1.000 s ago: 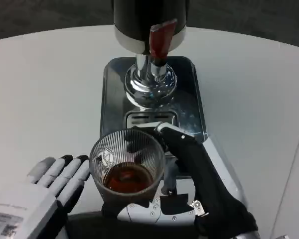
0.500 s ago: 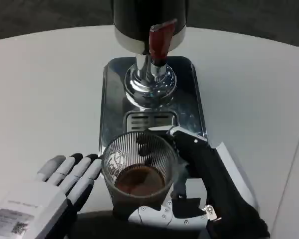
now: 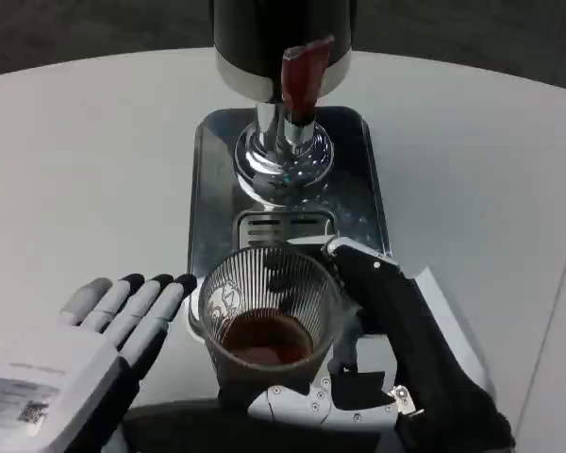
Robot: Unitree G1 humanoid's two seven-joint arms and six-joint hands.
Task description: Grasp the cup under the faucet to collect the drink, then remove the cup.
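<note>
my right hand (image 3: 396, 330) grips the cup (image 3: 267, 316), part full, near of the faucet (image 3: 285, 142) over the tray (image 3: 212, 203); my left hand (image 3: 94, 349) lies open beside. a tilt could spill drink.

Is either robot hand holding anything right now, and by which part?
The right robot hand holds the ribbed glass cup by its side wall. The left robot hand holds nothing.

The left hand (image 3: 71, 363) has a white back with a label; the right hand (image 3: 396, 349) shows black casing and silver screwed plates.
</note>
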